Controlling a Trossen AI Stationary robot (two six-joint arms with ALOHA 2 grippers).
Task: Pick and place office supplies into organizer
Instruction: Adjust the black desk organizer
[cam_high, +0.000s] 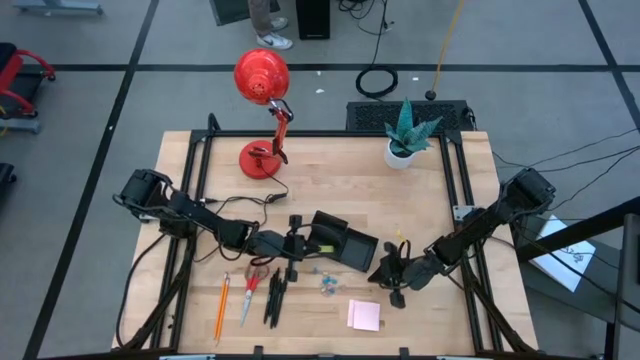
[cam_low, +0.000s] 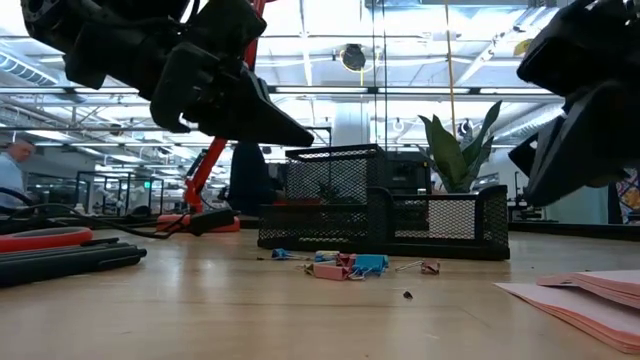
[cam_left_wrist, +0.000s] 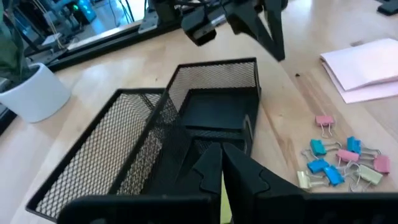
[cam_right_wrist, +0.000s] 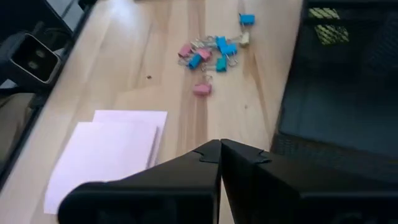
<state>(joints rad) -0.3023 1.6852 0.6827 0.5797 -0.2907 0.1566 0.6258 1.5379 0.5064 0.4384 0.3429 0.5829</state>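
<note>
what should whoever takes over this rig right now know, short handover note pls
Left gripper: shut on a yellow-green piece, at the organizer's edge.
Right gripper: shut, empty, just right of the organizer.
Still on the table: orange pencil, red-handled scissors, black pens, binder clips, sticky-note pad.
Done: nothing visibly inside the organizer yet.
Left: release the piece, then everything else.

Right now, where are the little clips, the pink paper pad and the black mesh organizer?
clips (cam_left_wrist: 339, 163): left wrist view, middle of the pile.
pink paper pad (cam_high: 364, 316): high view, top sheet's centre.
black mesh organizer (cam_low: 440, 222): low view, front mesh wall.
</note>
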